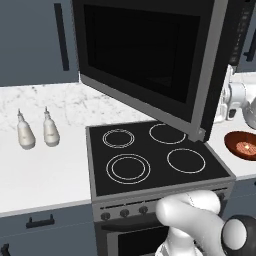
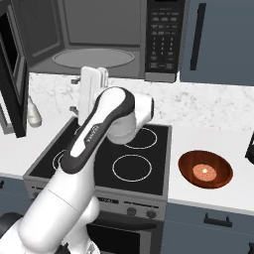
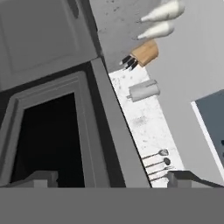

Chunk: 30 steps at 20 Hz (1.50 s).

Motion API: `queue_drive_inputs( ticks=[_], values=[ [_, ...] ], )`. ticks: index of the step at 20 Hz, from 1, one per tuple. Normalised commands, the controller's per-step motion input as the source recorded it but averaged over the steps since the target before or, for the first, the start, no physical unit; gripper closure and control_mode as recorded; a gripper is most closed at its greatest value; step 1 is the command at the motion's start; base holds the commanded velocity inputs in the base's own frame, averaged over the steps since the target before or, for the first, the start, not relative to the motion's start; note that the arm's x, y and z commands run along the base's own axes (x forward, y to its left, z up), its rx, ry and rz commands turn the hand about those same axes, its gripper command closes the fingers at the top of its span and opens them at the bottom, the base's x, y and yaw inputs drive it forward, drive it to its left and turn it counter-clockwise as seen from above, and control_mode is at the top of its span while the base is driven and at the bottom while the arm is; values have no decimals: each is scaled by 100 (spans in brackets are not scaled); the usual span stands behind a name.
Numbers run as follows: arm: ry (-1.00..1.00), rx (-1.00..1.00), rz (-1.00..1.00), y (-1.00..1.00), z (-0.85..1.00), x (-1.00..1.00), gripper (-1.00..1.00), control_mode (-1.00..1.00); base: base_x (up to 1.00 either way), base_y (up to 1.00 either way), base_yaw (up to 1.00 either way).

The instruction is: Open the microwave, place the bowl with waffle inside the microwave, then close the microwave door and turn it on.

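Closest to my left base camera sat the black four-ring stove (image 1: 155,157), with two pale squeeze bottles (image 1: 36,131) standing on the white marbled counter (image 1: 45,175) to its left. Above the stove, the large dark glass microwave door (image 1: 145,55) in its thin grey frame hung swung out on its left hinge, but I judged the opening step not yet done. From the right base camera I could see into the grey-steel microwave (image 2: 106,39), its round turntable (image 2: 93,58) bare and its black keypad panel (image 2: 166,34) at the right. My two-finger gripper (image 3: 107,177) was released, jaws spread wide and holding nothing, pointing past the door's edge in the hand camera. Just to the right of the stove, the glossy reddish-brown bowl (image 2: 205,168) rested on the counter with the small orange-brown waffle (image 2: 205,172) lying in its middle. I reckoned the arm next had to push the door further open to the left.
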Motion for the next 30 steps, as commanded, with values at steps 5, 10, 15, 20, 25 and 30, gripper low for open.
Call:
queue_drive_inputs(
  ticks=[5,10,15,20,25,30],
  values=[
    [14,5,26,85,0,0,-100,-100,0,0,0],
    [14,2,24,89,1,0,-100,-100,0,0,0],
    [12,2,21,91,7,0,-100,-100,0,0,0],
    [8,2,19,93,13,0,-100,-100,0,0,0],
    [5,1,17,99,10,-2,-100,-100,0,0,0],
    [-1,0,5,27,3,-9,-100,-100,0,0,0]
  ],
)
